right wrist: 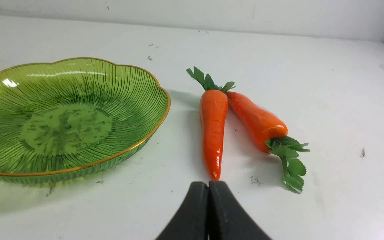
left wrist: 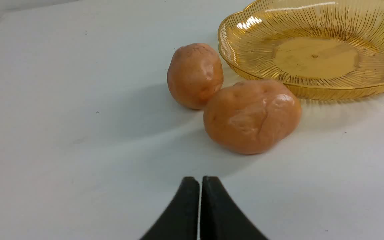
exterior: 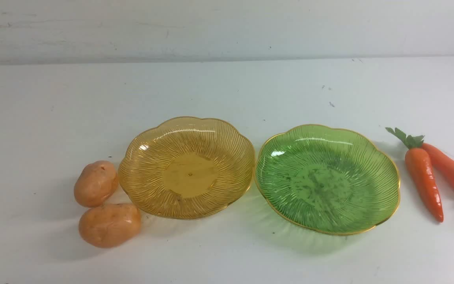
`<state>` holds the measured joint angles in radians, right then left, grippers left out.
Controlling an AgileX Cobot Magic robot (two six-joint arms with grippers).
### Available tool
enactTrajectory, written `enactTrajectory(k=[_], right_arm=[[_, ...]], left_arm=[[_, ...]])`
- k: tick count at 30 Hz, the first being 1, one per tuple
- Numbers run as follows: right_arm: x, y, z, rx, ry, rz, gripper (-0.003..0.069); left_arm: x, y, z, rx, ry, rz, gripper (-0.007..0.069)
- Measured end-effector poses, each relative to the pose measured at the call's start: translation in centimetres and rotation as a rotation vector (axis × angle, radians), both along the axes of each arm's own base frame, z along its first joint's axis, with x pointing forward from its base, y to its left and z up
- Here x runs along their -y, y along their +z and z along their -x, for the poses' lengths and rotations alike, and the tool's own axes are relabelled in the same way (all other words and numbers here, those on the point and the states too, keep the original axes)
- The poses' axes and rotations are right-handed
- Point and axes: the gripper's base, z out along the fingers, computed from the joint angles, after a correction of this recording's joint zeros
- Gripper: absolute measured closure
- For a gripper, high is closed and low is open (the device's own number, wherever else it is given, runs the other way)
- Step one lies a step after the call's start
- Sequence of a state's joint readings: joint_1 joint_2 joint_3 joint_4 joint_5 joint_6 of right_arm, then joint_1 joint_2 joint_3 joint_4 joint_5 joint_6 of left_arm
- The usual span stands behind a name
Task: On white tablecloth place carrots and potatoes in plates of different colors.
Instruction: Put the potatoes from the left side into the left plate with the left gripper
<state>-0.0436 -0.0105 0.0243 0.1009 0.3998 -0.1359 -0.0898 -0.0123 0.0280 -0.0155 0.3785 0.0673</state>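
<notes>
Two potatoes are lying against each other on the white tablecloth, just left of the amber plate, with open cloth stretching further left. The left gripper is hovering near them, jaws pressed together, holding nothing. The green plate is sitting right of the amber plate, rims nearly meeting. Further right, two carrots are lying side by side, tops facing opposite ways. The right gripper is pointing at one carrot's tip, jaws pressed together, gripping nothing.
</notes>
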Motion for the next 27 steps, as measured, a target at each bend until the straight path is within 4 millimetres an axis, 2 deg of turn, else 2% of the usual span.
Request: enactTrajectory(k=[22, 24, 27], right_arm=[[0.0, 0.0, 0.0, 0.000, 0.000, 0.000, 0.0674], [0.0, 0.0, 0.0, 0.000, 0.000, 0.000, 0.0674], [0.0, 0.0, 0.0, 0.000, 0.000, 0.000, 0.0674]], left_arm=[[0.0, 0.1, 0.0, 0.012, 0.002, 0.007, 0.0628], [0.2, 0.4, -0.1, 0.036, 0.011, 0.100, 0.0628], [0.5, 1.2, -0.2, 0.091, 0.036, 0.378, 0.0628]])
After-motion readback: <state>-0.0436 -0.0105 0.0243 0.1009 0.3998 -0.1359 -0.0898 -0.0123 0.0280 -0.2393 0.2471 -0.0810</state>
